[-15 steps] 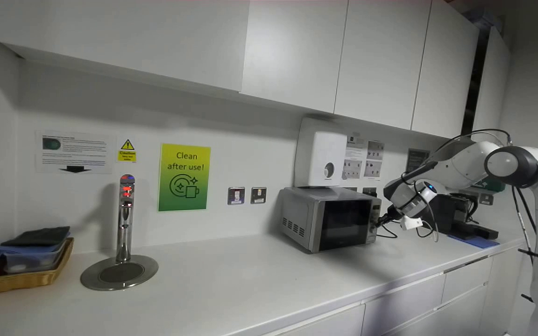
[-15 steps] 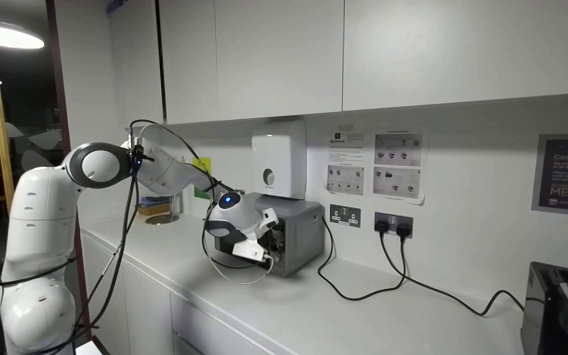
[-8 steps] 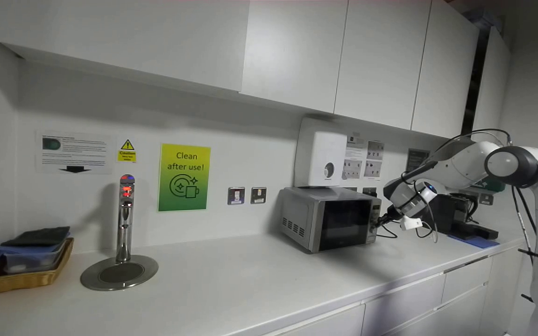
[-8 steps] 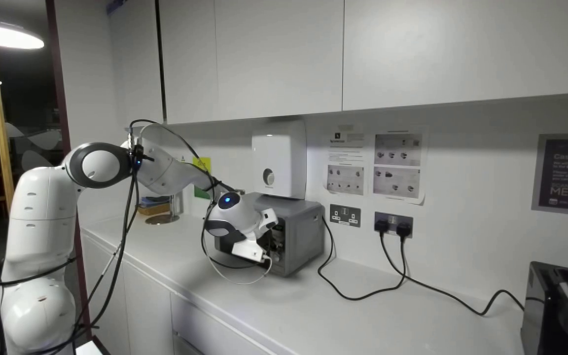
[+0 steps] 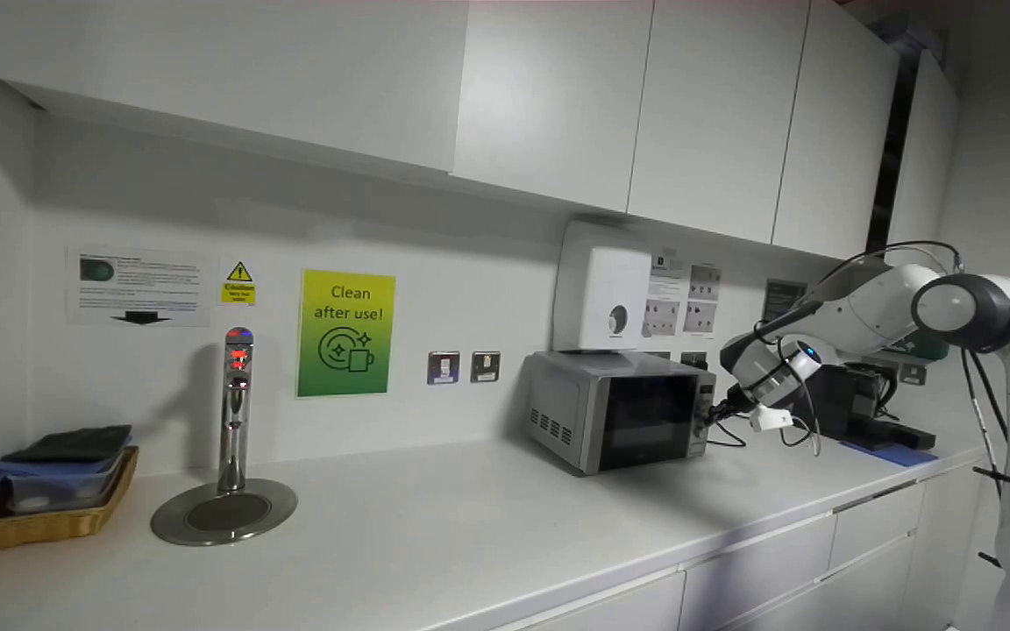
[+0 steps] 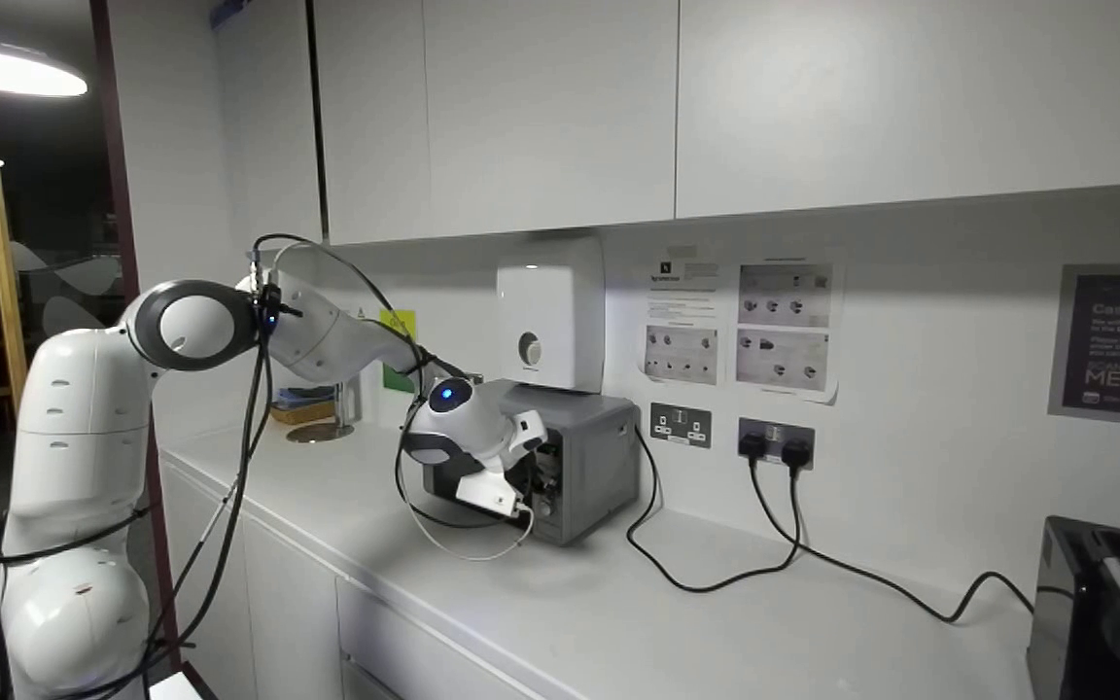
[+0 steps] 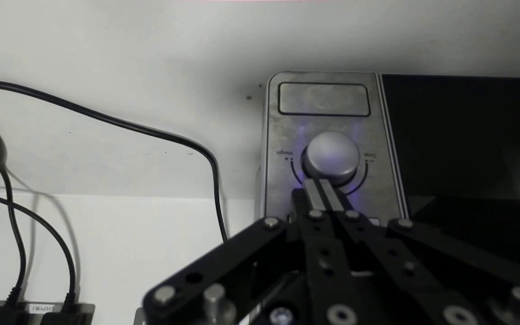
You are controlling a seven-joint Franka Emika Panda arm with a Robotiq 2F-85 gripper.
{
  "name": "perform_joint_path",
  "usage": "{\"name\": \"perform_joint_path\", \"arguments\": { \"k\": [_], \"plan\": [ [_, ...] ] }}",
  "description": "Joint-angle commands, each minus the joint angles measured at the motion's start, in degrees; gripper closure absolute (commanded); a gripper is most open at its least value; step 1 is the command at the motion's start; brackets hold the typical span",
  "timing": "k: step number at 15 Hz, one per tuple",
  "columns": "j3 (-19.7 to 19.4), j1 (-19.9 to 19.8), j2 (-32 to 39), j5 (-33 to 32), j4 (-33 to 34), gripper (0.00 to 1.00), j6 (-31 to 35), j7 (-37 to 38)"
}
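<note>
My gripper point(image 7: 318, 181) is shut, its two fingertips together with nothing held between them. In the wrist view the tips lie at the edge of a round silver knob point(image 7: 332, 155) on the microwave's control panel; whether they touch it I cannot tell. The panel lettering appears upside down there. A rectangular button point(image 7: 324, 99) sits on the same panel beyond the knob. The silver microwave point(image 5: 562, 399) stands on the counter with its dark door point(image 5: 648, 421) shut. In an exterior view the gripper's dark fingers reach the panel from the right; the wrist largely hides the microwave's front point(image 6: 547, 486) from another side.
A white dispenser point(image 5: 601, 289) hangs above the microwave. Black power cables point(image 6: 716, 583) run over the counter point(image 6: 677, 642) from wall sockets point(image 6: 776, 445). A black coffee machine point(image 6: 1104, 603) stands farther along. A tap point(image 5: 236, 412) and a wicker basket point(image 5: 49, 526) sit at the far end.
The arm has shifted only very slightly over the last second, and the gripper stays shut by the panel. The microwave has not moved.
</note>
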Motion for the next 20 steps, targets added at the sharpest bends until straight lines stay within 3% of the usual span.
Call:
{"name": "perform_joint_path", "arguments": {
  "k": [1,12,20],
  "plan": [
    [0.9,-0.2,-0.4,2.6,2.1,1.00,1.2,-1.5],
    [0.6,0.3,1.0,1.5,3.6,1.00,1.4,0.3],
    [0.7,-0.9,-2.5,2.2,-0.6,1.00,0.1,-6.3]
  ]
}}
